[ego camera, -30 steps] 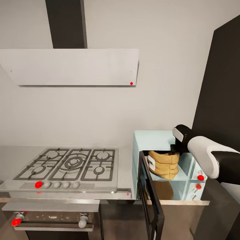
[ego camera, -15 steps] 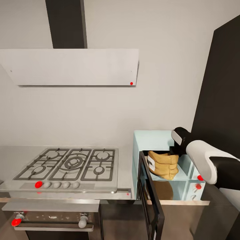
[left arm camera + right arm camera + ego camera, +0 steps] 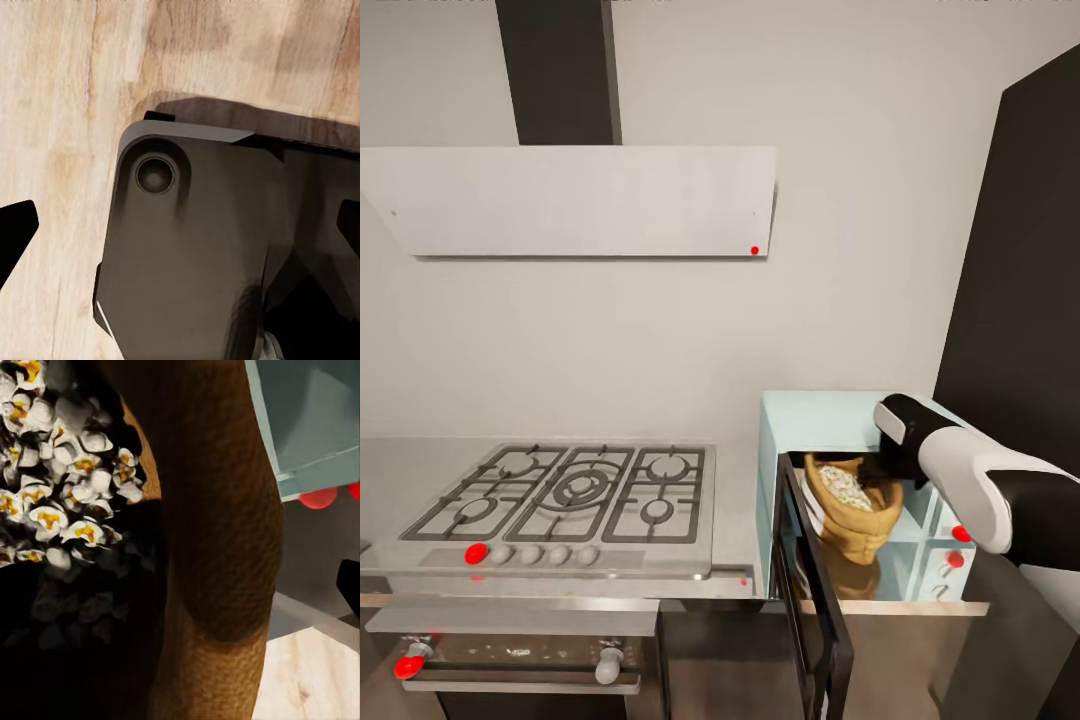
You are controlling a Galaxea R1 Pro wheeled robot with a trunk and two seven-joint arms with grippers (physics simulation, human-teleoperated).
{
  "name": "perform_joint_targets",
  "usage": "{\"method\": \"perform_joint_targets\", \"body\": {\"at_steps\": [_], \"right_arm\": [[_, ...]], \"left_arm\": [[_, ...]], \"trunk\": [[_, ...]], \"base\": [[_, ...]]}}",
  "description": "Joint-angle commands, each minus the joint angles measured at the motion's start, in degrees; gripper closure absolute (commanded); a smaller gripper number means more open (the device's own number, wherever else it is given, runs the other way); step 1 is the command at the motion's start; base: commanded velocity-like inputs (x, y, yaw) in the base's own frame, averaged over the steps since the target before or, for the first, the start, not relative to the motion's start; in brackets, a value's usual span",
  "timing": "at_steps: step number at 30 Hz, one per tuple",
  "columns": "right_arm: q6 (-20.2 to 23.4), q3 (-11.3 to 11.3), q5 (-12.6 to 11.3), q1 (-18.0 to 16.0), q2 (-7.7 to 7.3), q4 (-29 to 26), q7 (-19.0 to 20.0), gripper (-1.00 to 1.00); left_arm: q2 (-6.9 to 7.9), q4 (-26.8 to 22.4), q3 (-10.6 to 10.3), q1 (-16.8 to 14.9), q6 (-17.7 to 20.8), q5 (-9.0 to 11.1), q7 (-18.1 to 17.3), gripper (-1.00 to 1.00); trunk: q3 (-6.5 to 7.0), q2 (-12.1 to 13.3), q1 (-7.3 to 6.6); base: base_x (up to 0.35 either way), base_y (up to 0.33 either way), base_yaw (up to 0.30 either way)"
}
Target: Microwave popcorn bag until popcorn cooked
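The pale mint-blue microwave (image 3: 830, 415) stands on the countertop (image 3: 400, 470) with its dark glass door (image 3: 815, 610) swung open toward me. Inside it the tan popcorn bag (image 3: 855, 525) leans with its mouth tipped up and toward me, showing whitish popped popcorn (image 3: 847, 487). My right gripper (image 3: 880, 468) reaches into the cavity and is open at the bag's rim. The right wrist view looks straight into the bag (image 3: 217, 547) at the popcorn (image 3: 67, 487). In the left wrist view my left gripper (image 3: 180, 232) is open, over my own dark base and wooden floor.
A gas hob (image 3: 570, 490) with a red knob lies left of the microwave, under a white hood (image 3: 570, 200). The built-in oven (image 3: 510, 650) sits below it. A tall dark cabinet (image 3: 1020, 280) stands right of the microwave. Red knobs (image 3: 960, 533) mark its side panel.
The bag has tipped from upright to leaning, its mouth now turned up and showing the popcorn. My right gripper has shifted slightly at the rim.
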Motion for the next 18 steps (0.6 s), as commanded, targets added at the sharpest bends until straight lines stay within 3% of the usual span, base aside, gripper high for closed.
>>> {"method": "perform_joint_targets", "body": {"at_steps": [1, 7, 18], "right_arm": [[0.17, 0.06, -0.64, -0.03, -0.13, -0.11, 1.63, -1.00], [0.17, 0.14, -0.61, -0.03, -0.76, -0.24, 4.13, -1.00], [0.17, 0.24, -0.47, -0.03, -0.87, -2.74, 7.54, -1.00]], "left_arm": [[-0.02, -0.10, 0.10, 0.02, -0.08, 0.34, 0.07, -1.00], [-0.09, -0.14, 0.10, 0.02, -0.04, 0.25, -0.38, -1.00], [-0.36, -0.16, 0.01, 0.02, -0.04, -0.17, -0.02, -1.00]], "trunk": [[-0.08, -0.07, 0.02], [-0.08, -0.07, 0.02], [-0.08, -0.07, 0.02]], "base": [[0.000, 0.000, 0.000], [-0.056, 0.000, 0.000], [-0.332, 0.000, 0.000]]}}
